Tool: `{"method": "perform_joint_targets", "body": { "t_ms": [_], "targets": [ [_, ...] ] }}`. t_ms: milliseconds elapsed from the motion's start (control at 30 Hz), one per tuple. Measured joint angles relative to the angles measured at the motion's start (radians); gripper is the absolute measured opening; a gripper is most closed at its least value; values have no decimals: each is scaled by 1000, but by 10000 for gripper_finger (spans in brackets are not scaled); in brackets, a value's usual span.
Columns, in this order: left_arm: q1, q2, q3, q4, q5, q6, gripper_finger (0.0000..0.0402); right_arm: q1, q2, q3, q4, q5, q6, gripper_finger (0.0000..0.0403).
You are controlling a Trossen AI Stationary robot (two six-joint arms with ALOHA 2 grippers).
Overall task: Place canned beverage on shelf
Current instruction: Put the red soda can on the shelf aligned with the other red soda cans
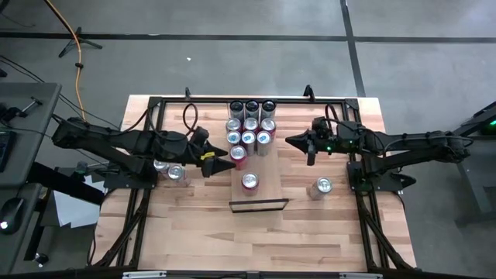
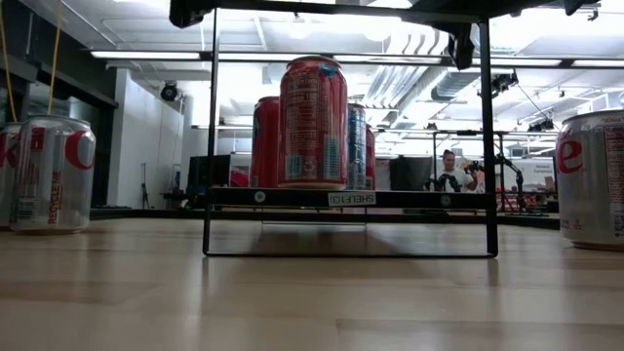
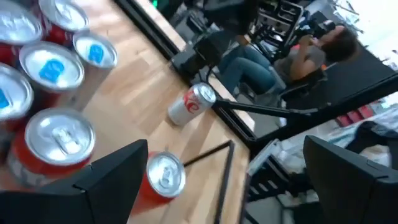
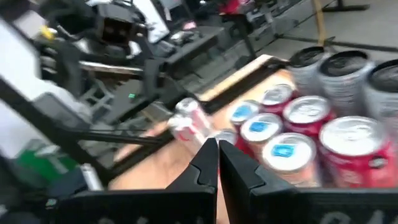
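High view: left gripper [image 1: 231, 164], jaws spread, sits mid-frame beside a red aluminium can [image 1: 239, 156] on the pale wooden shelf [image 1: 267, 186]; right gripper [image 1: 290, 141] closed, empty.

Red cans [image 1: 249, 181] on pale wood shelf [image 1: 260, 167].

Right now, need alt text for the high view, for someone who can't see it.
Seen from above, a pale shelf on a wooden table holds a cluster of upright cans plus one red can alone near its black-lipped end. The left gripper, open, sits beside the cluster; the right gripper, shut, points at it.
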Motion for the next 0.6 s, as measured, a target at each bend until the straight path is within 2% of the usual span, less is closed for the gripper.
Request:
{"method": "perform_joint_targets", "body": {
  "t_ms": [167,300,433,600],
  "targets": [
    [-63,0,0,-3,-165,117,343,1,2,0,60,-85,67,0],
    [-93,0,0,-43,-229,171,292,10,2,0,116,-120,162,0],
    [-114,0,0,-118,-232,164,212,48,2,0,135,-72,203,0],
    [-138,0,-12,-169,-226,152,72,107,3,0,132,38,200,0]
  ]
}}
